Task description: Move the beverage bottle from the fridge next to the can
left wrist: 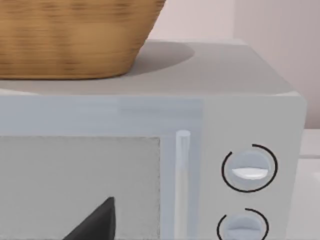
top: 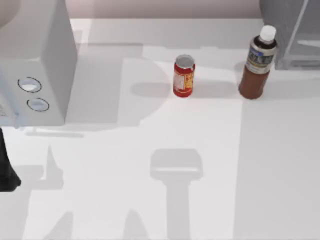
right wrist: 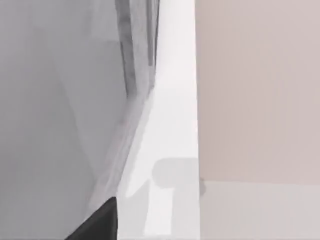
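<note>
the bottle [top: 259, 64] stands upright on the table [top: 200, 200], just outside the fridge [top: 295, 30] at the far right, apart from the can [top: 183, 76] on its left. i cannot tell either gripper's jaw state.

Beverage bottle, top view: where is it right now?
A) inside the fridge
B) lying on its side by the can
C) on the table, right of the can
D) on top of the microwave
C: the beverage bottle stands upright on the table, outside the fridge and apart from the can on its left.
</note>
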### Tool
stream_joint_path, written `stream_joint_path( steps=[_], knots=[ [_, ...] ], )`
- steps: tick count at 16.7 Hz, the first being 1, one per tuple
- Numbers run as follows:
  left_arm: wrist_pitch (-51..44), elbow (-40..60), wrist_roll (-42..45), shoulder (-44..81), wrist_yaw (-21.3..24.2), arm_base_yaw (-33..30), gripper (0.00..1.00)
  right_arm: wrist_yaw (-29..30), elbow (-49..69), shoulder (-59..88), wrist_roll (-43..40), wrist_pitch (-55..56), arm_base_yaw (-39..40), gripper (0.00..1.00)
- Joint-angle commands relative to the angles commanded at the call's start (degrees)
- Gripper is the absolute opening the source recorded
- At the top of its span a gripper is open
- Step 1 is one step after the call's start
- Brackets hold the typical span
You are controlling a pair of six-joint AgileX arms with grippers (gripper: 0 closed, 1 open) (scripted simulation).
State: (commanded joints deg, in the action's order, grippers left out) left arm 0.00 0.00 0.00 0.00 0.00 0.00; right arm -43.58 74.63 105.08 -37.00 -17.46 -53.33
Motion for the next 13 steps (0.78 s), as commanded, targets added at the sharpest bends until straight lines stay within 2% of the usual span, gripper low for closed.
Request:
stream_joint_path(
  steps=[4,7,10,13],
  knots=[
    [0.0,0.0,0.0,0.0,0.0,0.0,1.00,0.0,-0.4,-0.3,0.0,0.2,-0.5,1.00],
    [0.0,0.0,0.0,0.0,0.0,0.0,1.00,3.4,-1.5,-1.1,2.8,2.0,3.1,1.00],
    [0.0,0.0,0.0,0.0,0.0,0.0,1.00,10.4,-4.1,-2.8,8.9,5.6,12.1,1.00],
    [0.0,0.0,0.0,0.0,0.0,0.0,1.00,19.6,-7.9,-5.3,16.9,10.1,25.1,1.00]
  ],
)
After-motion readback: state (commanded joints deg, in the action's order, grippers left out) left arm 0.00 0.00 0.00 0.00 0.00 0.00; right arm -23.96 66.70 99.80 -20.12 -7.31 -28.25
